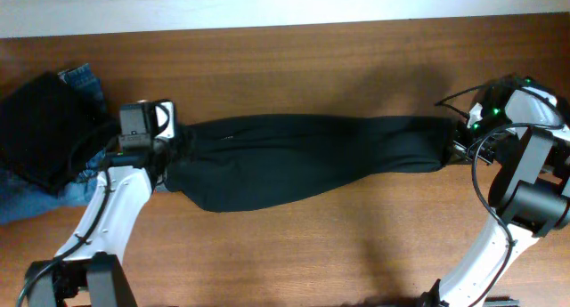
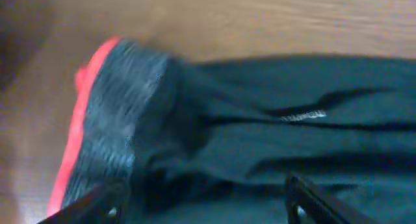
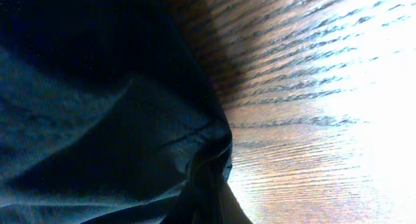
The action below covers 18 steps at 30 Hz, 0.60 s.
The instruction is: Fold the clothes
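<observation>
The black trousers (image 1: 303, 156) lie stretched left to right across the wooden table. In the left wrist view their grey waistband (image 2: 114, 113) with red-orange trim sits at the left. My left gripper (image 1: 169, 151) is at the waistband end. Its fingers (image 2: 205, 208) stand wide apart over the black cloth, open. My right gripper (image 1: 456, 145) is at the leg end on the right. In the right wrist view the black cloth (image 3: 97, 120) bunches into a pinch at my fingers (image 3: 214, 204), which look shut on it.
A black garment (image 1: 40, 133) lies piled on blue denim jeans (image 1: 85, 80) at the table's left end, close to my left arm. The table's back edge meets a white wall (image 1: 267, 4). Bare wood (image 1: 338, 245) shows in front of the trousers.
</observation>
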Tool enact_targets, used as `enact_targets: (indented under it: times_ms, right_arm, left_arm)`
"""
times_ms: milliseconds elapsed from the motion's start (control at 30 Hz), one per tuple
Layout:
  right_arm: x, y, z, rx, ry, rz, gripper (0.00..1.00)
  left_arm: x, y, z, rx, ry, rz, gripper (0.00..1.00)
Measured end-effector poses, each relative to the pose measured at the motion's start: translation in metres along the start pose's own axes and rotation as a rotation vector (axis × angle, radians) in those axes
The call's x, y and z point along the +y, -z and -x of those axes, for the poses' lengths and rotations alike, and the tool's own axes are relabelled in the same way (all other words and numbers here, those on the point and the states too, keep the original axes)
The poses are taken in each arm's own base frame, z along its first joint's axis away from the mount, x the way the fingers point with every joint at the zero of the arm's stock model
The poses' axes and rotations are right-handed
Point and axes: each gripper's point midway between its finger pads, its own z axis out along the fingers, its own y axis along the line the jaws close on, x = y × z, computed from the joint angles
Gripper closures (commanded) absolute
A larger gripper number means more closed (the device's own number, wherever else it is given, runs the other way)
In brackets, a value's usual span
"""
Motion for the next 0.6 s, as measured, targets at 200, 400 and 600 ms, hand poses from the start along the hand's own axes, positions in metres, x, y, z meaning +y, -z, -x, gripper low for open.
enact_targets:
  times_ms: [200,400,600]
  right_arm:
    - [0.0,0.0,0.0,0.0,0.0,0.0,0.96]
    - [0.0,0.0,0.0,0.0,0.0,0.0,0.96]
    - [0.0,0.0,0.0,0.0,0.001,0.0,0.96]
  left_arm:
    - [-0.042,-0.012,-0.006,0.007,-0.425,-0.064,0.01]
    - [-0.082,-0.013,-0.002,-0.048,-0.656,-0.114,0.01]
    - [-0.093,-0.026,-0.015,-0.012,-0.724,-0.138,0.01]
